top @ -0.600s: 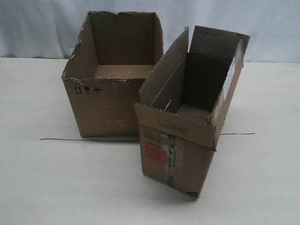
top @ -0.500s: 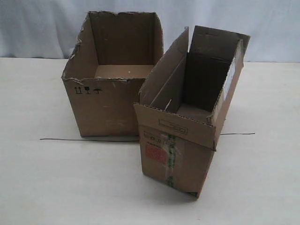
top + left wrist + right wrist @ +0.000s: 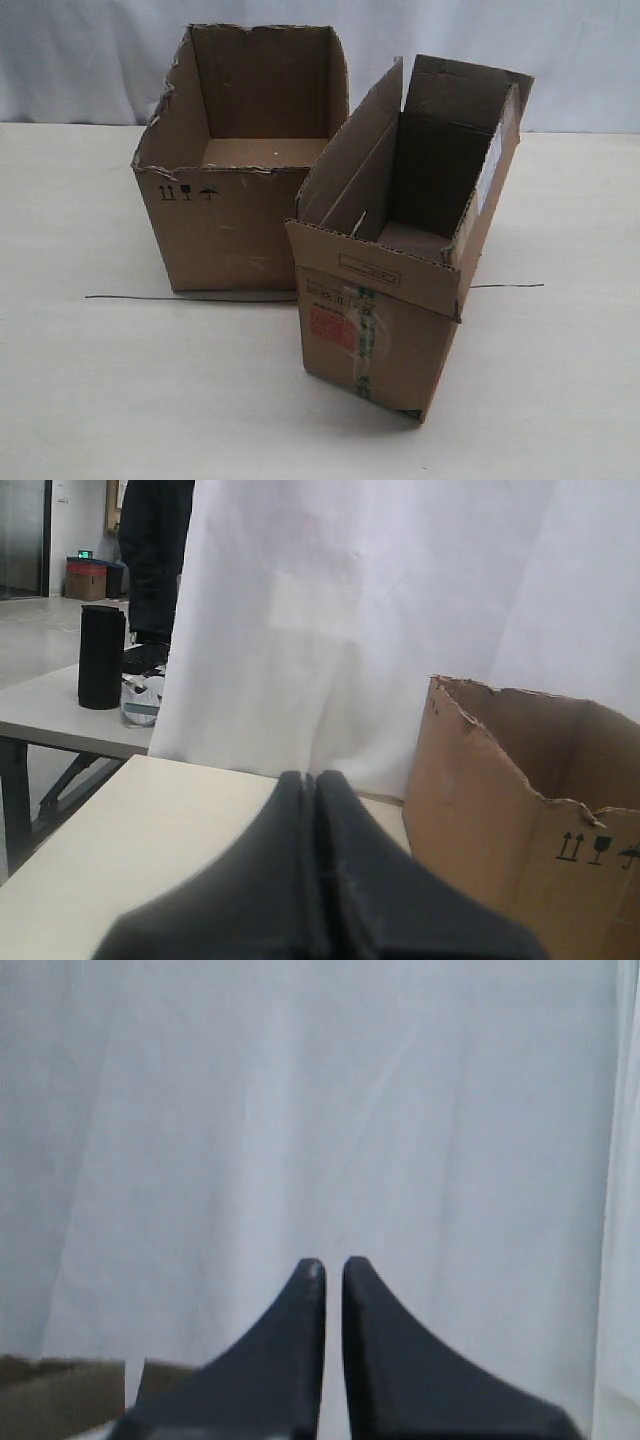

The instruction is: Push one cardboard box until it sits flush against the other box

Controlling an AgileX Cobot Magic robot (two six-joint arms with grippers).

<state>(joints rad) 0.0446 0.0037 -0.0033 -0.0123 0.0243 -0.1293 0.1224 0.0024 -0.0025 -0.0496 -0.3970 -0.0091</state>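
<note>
The cardboard box, narrow and tall with a red label and a green-printed tape stripe, stands at an angle at the front right, its flaps up. Its long left flap leans by the right front corner of the other box, which is wider, has a torn rim and stands behind on the left. Their sides are not parallel. Neither gripper shows in the exterior view. My left gripper is shut and empty, with the other box off to one side. My right gripper is shut and empty, facing the white curtain.
A thin dark wire lies across the pale table under the boxes. A white curtain hangs behind. The left wrist view shows a second table with a black cylinder. A brown cardboard edge shows in the right wrist view.
</note>
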